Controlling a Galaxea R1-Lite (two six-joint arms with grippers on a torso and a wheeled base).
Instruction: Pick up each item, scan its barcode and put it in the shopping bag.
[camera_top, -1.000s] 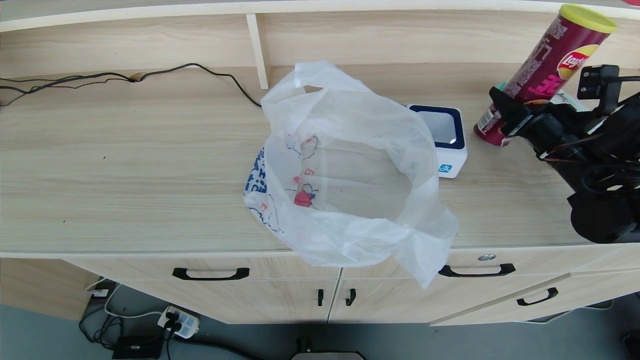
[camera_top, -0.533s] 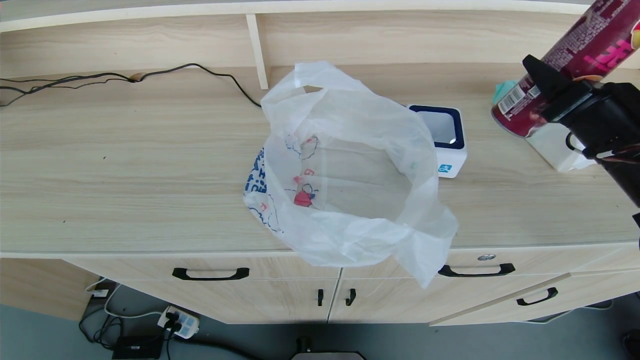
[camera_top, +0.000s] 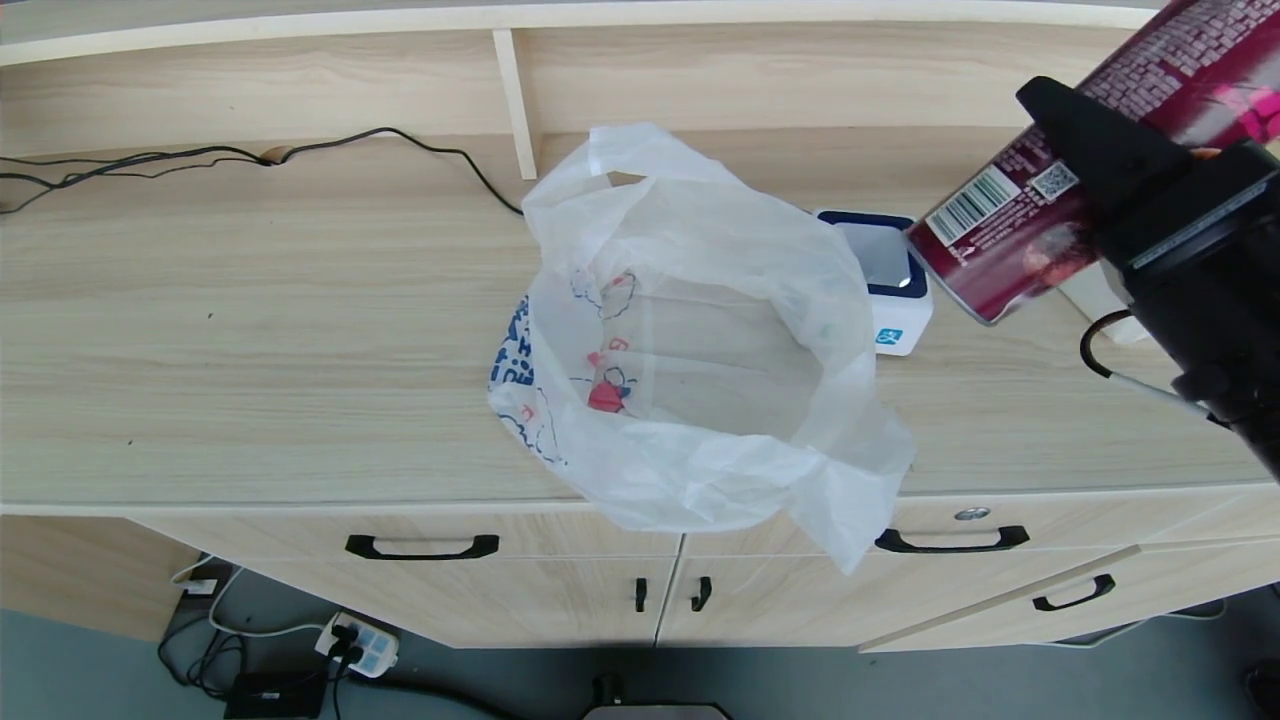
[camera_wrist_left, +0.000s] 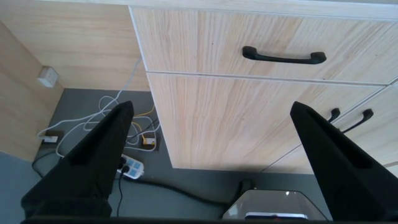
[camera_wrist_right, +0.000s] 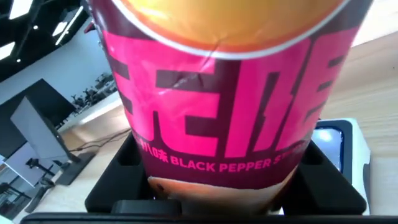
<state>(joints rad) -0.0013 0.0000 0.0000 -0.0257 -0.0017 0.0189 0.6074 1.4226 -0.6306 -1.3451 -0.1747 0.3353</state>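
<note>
Right gripper (camera_top: 1085, 185) has its jaws clamped round the maroon chips can (camera_top: 1000, 245). The can is tilted in the air over the right end of the worktop (camera_top: 250, 350), with its base end close to the white barcode scanner (camera_top: 895, 310) and the barcode side facing up at my head cam. The open shopping bag (camera_top: 690, 470) sits mid-worktop at the front edge, one flap drooping over it, right beside the scanner. Left gripper (camera_wrist_left: 211, 124) hangs below the worktop facing the drawer fronts (camera_wrist_left: 249, 37), jaws spread wide, nothing in them.

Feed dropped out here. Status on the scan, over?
Right gripper shut on chip can, tilted, barcode end near scanner. Left gripper open, low by drawers. Shopping bag open beside scanner, path clear.
</note>
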